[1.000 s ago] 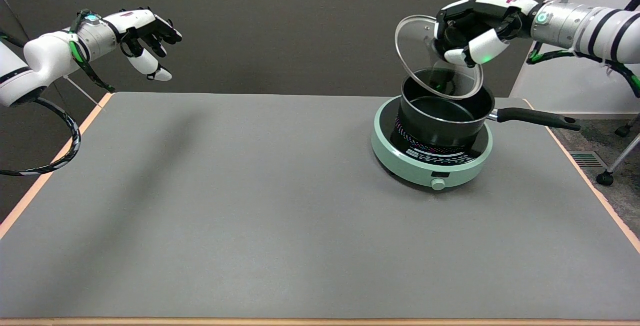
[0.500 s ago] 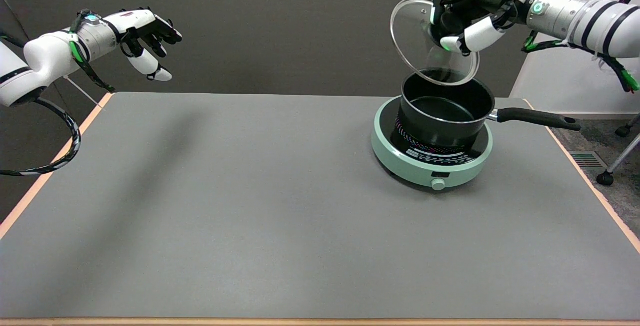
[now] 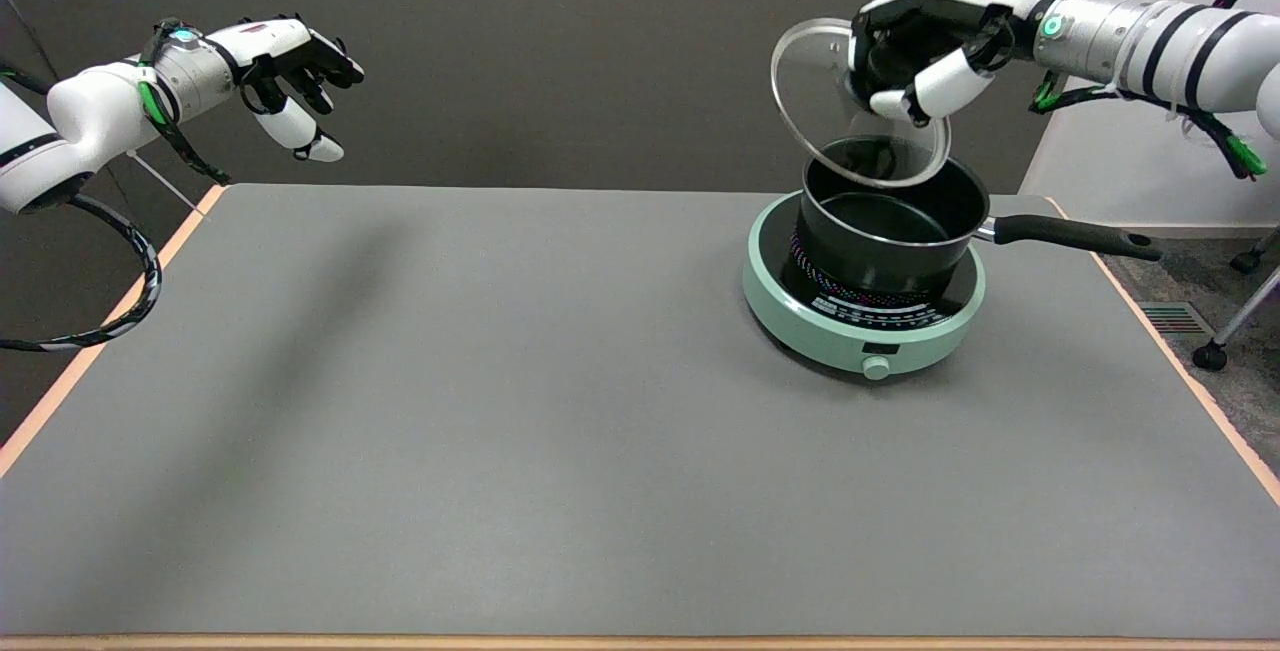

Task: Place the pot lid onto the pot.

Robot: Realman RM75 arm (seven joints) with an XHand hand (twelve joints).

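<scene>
The right robot hand (image 3: 915, 51) is gripping the glass pot lid (image 3: 835, 111) by its middle, holding it tilted in the air above the far rim of the black pot (image 3: 885, 231). The pot is sitting on a mint-green induction cooker (image 3: 860, 336) on the grey worktop (image 3: 480, 411), with a dark wall behind.

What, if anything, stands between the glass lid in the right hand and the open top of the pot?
Nothing visible does. The right hand holds the glass lid tilted in the air just above the pot, whose mouth is open and looks empty. The pot sits on the green cooker, its handle pointing away to the right.
</scene>
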